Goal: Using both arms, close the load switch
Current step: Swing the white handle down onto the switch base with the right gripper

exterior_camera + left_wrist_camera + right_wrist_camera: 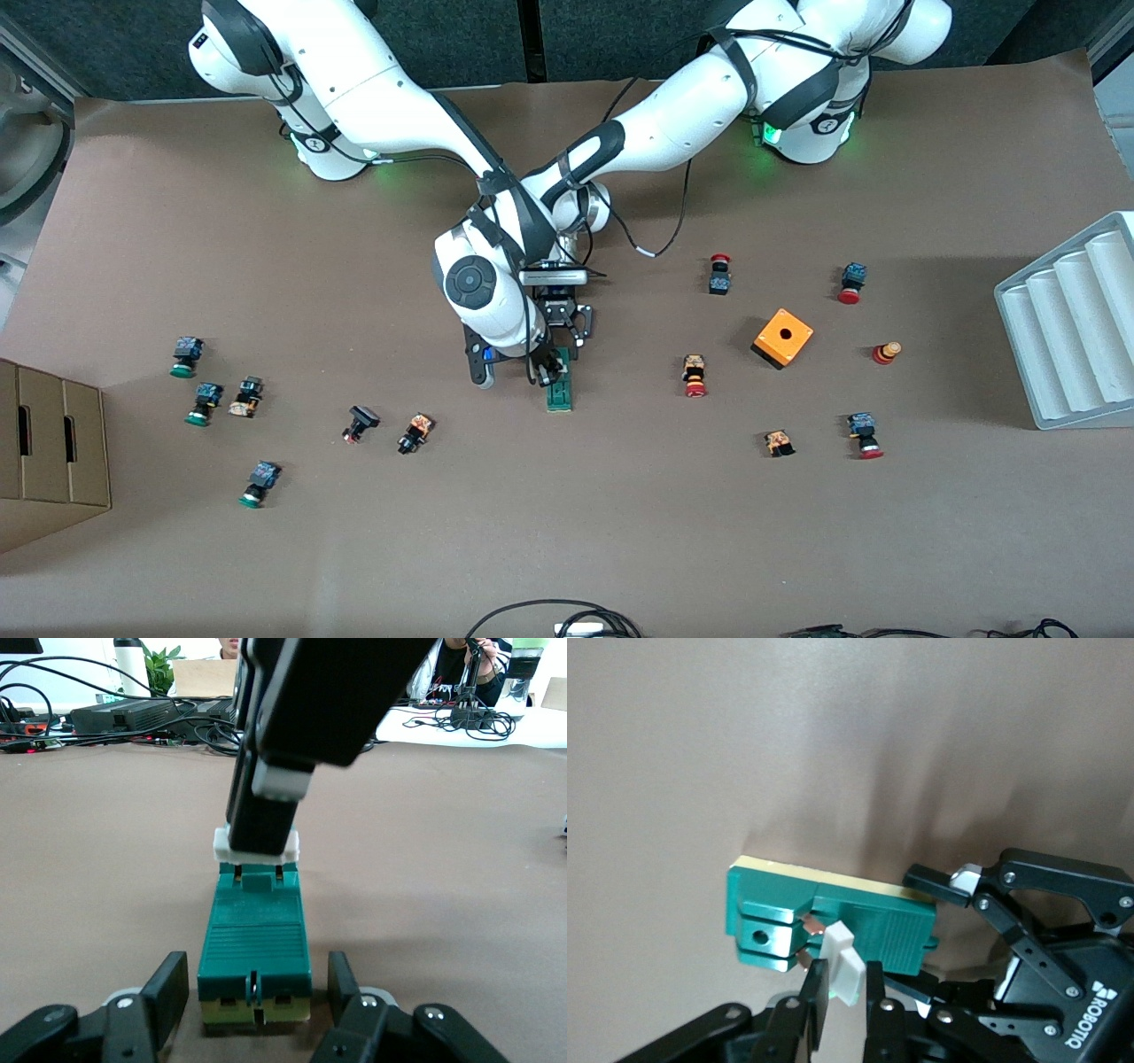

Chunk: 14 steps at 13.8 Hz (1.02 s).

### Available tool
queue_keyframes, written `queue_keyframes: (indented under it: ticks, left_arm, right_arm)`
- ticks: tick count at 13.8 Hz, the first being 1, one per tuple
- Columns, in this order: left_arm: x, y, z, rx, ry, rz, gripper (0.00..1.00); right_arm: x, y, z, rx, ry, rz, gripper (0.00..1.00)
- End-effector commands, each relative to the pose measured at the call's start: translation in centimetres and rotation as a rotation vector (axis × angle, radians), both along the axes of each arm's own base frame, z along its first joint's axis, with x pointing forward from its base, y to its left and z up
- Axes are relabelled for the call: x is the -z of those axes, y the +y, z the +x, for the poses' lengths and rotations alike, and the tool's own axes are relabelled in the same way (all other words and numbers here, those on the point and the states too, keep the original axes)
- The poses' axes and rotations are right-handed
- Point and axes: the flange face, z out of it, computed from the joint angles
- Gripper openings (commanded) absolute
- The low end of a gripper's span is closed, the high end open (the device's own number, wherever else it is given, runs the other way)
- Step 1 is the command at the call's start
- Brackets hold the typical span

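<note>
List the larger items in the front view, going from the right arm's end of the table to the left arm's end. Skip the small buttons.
cardboard box → load switch → orange box → white ridged tray

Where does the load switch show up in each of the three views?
Front view: load switch at table centre, under both claws.
Left wrist view: load switch between the left claw fingers.
Right wrist view: load switch, right claw on it.
Shared landmark: white handle.
</note>
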Motion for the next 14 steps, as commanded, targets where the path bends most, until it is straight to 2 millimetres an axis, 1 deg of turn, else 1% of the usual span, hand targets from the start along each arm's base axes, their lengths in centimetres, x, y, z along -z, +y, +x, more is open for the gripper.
queue_keyframes:
  ticks: [1,6,14]
  left_arm:
    - [2.1,-0.2,-1.4,0.015,0.025,-0.003,0.72]
    - [2.1,-0.2,-1.4,0.015,0.025,-0.003,0.72]
    - [2.0,-0.2,-1.4,0.015,0.025,-0.002,0.72]
  right_arm:
    - [0.0,-0.6,2.2,0.043,-0.028,0.034,0.20]
    - [0.0,-0.9,2.6,0.051,-0.029,0.038,0.20]
    - [-0.5,0.3,3.2,0.058,-0.015,0.059,0.20]
